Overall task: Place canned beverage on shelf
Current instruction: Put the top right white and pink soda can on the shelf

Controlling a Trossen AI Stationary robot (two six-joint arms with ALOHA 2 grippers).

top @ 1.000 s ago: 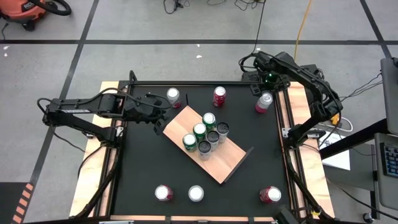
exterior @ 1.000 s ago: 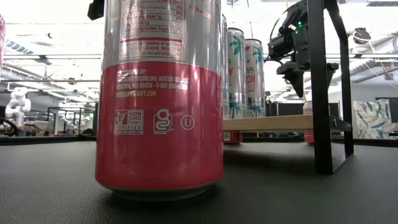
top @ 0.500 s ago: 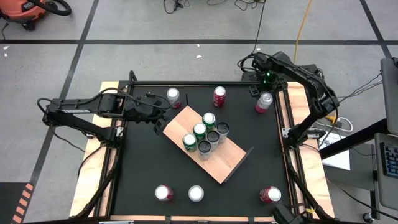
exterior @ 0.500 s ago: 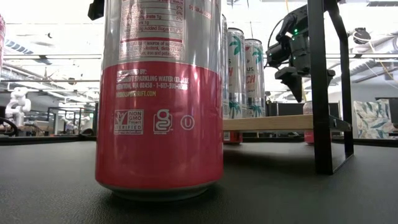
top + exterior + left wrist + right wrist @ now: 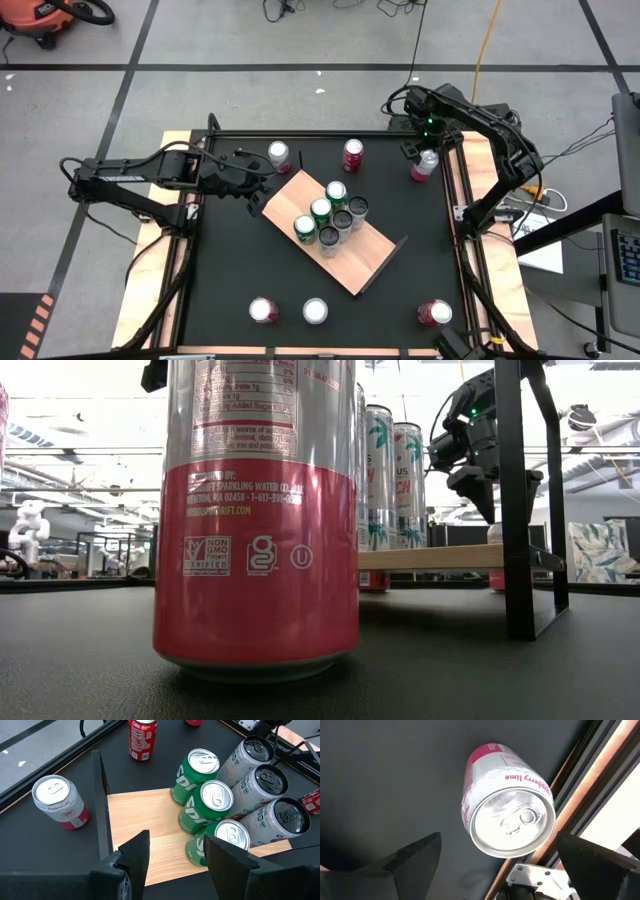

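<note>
The move ahead turns on the right claw [image 5: 424, 148] and the pink-and-silver can [image 5: 424, 164] standing upright at the far right corner of the bench [image 5: 230, 260], just inside its right side rail [image 5: 478, 170]. From above, the claw hangs over that can, a little toward the bench's far edge; in the right wrist view the can [image 5: 507, 820] sits directly ahead between the two dark fingers [image 5: 412, 857], its lid facing the camera, so its long axis is vertical and roughly in line with the claw's approach. The fingers stand wide, one well out on each side of the can, touching nothing and holding nothing. My judgement is that a straight drop would bring the fingers around the can's body, with the rail close enough on one side to crowd a finger. The shelf [image 5: 345, 245] lies diagonally across the middle of the bench, already carrying a cluster of six cans [image 5: 331, 218], well apart from this can. The left claw [image 5: 268, 178] waits at the shelf's far-left corner, fingers partly spread and empty, nearer the shelf than the right arm.
</note>
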